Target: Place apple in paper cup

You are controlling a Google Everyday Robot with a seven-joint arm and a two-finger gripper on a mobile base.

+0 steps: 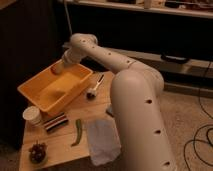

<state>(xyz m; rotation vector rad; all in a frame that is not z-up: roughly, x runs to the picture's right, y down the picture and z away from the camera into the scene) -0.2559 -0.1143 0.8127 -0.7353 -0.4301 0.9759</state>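
Gripper [56, 68]: closed narrow, above far rim of the yellow plastic bin [35, 98].
Short white paper cup [33, 115]: upright, just beside bin's near corner.

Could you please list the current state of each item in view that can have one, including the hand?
Hand: shut, raised over the yellow plastic bin's far end.
Yellow plastic bin: upright, nothing visible inside.
Short white paper cup: upright, apple not in it.
White cloth: lying flat, overhanging the wooden table.
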